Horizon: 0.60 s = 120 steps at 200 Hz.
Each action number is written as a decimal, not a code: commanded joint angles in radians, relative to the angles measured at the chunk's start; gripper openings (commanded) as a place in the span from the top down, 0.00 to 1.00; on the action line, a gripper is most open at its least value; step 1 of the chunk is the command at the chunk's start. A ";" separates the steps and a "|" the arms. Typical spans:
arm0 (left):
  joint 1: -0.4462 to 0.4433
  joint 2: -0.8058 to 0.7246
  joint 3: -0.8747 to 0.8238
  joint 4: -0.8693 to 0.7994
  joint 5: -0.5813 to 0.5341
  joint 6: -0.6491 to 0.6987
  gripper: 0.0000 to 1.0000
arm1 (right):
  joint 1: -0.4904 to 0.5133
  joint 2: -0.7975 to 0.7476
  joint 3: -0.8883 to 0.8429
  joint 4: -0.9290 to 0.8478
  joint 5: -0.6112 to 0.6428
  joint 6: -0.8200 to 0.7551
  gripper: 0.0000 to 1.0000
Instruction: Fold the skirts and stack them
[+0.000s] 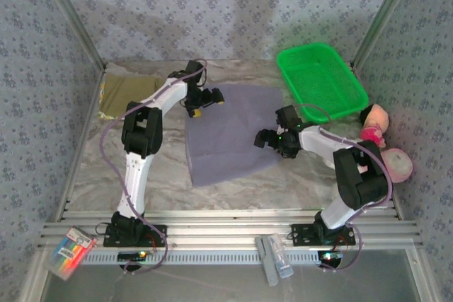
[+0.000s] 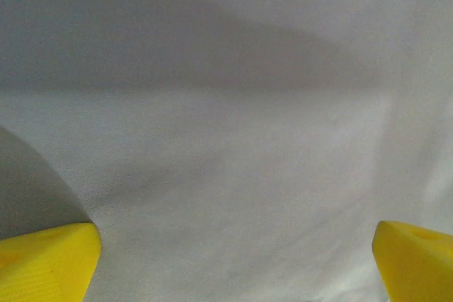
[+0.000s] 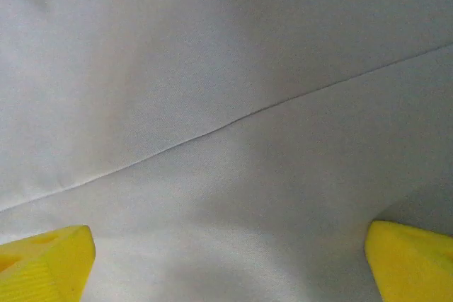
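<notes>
Looking down on the worktop (image 1: 170, 171), we see the plain grey-lavender cloth skirt (image 1: 226, 148) spread flat at its middle. Our left tool (image 1: 207, 104) hangs over the skirt's far left corner and our right tool (image 1: 263, 139) over its right edge. Both have their yellow fingertips (image 2: 49, 259) wide apart, gripping nothing. A folded olive-khaki cloth skirt (image 1: 127, 93) lies at the far left. The green plastic mesh basket (image 1: 322, 79) sits tilted at the far right, with pink plush toys (image 1: 375, 119) just beside the right arm. A packet of coloured pens (image 1: 69, 252) rests on the near rail, its print too small to read.
</notes>
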<state>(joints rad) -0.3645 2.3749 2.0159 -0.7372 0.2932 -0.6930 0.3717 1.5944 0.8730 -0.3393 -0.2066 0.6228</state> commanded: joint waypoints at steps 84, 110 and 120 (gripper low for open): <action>0.047 0.341 0.495 -0.057 0.010 0.031 0.00 | 0.038 0.005 -0.034 0.134 -0.060 0.238 0.00; 0.056 0.378 0.598 -0.065 -0.002 0.024 0.01 | 0.027 -0.024 -0.050 0.136 -0.085 0.246 0.00; 0.059 0.378 0.640 -0.071 0.006 0.026 0.01 | 0.025 -0.041 -0.054 0.139 -0.098 0.245 0.00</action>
<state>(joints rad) -0.3222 2.7007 2.5721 -0.7494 0.3065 -0.6788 0.4065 1.5944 0.8421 -0.1875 -0.2676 0.8394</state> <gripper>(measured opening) 0.994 0.999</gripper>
